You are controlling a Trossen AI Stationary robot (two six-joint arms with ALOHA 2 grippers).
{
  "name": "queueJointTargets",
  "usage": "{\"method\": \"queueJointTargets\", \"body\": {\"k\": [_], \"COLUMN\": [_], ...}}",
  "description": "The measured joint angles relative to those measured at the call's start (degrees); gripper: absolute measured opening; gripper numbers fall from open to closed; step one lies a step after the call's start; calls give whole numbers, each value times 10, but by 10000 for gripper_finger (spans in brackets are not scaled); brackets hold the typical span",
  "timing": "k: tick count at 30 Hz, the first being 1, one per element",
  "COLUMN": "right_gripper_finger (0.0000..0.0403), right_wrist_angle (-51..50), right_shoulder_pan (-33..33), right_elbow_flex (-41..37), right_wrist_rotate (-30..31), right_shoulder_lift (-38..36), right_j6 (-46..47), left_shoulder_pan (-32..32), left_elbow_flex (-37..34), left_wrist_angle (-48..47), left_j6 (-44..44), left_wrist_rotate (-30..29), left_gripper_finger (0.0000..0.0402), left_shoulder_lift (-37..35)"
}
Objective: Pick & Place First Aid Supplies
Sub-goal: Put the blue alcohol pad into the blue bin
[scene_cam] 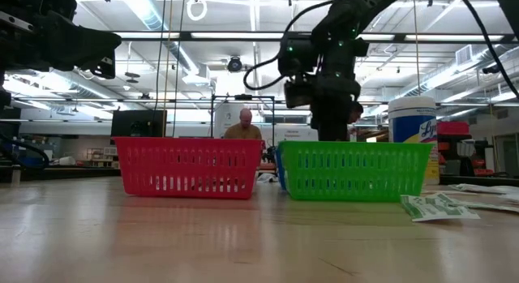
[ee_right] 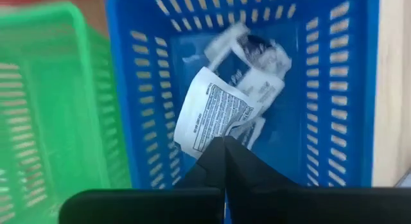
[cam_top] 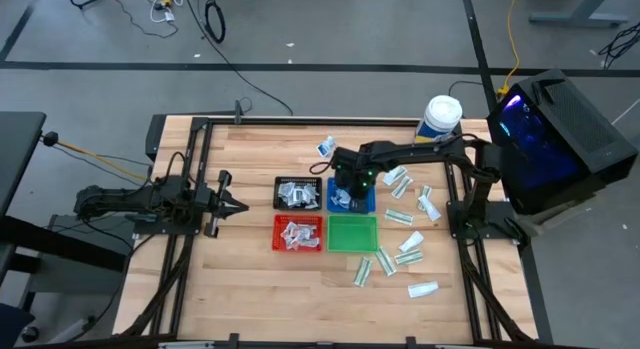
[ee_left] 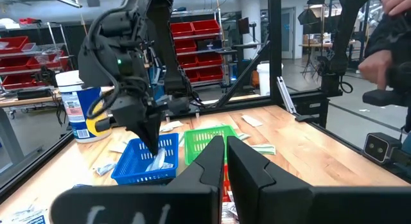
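The high view looked straight down; the low view looked level across the tabletop. Both showed the green tray (cam_top: 352, 232). The right wrist view faced closely into the blue tray (ee_right: 334, 89).

The right arm reaches in from the right side, elbow bent, wrist pointing down; the right gripper (cam_top: 343, 196) has its jaws closed together; the left arm is folded back over its base, gripper held level above the table; the left gripper (cam_top: 232, 204) is closed too.

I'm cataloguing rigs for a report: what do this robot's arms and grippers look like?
Both arms are black, jointed and tubular. The right arm has small green lights near its wrist. The left gripper and right gripper each end in two dark, tapering wedge-shaped fingers.
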Motion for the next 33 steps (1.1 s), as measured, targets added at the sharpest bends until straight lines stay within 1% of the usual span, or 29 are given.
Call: {"method": "queueJointTargets", "body": {"k": [8, 12, 16, 20, 26, 29, 33], "right_gripper_finger": [1, 15, 45, 91, 157, 178, 194], "right_wrist_angle": [11, 14, 14, 24, 37, 38, 25], "right_shoulder_pan": [0, 0, -2, -5, -6, -10, -26], "right_elbow_flex": [-10, -10, -10, -10, -10, -4, 34], "right_wrist_rotate": [1, 2, 3, 6, 47, 67, 78], "right_shoulder_lift": [0, 0, -4, -20, -59, -72, -72], "right_j6": [-14, -15, -16, -16, -13, -12, -9], "left_shoulder_pan": [0, 0, 0, 0, 0, 0, 0], "left_elbow_flex": [0, 0, 0, 0, 0, 0, 0], "left_wrist_angle": [0, 0, 0, 0, 0, 0, 0], "left_j6": [0, 0, 0, 0, 0, 0, 0], "left_wrist_rotate": [0, 0, 0, 0, 0, 0, 0], "left_gripper_finger": [25, 25, 25, 25, 25, 25, 25], "left_shoulder_lift": [0, 0, 0, 0, 0, 0, 0]}}
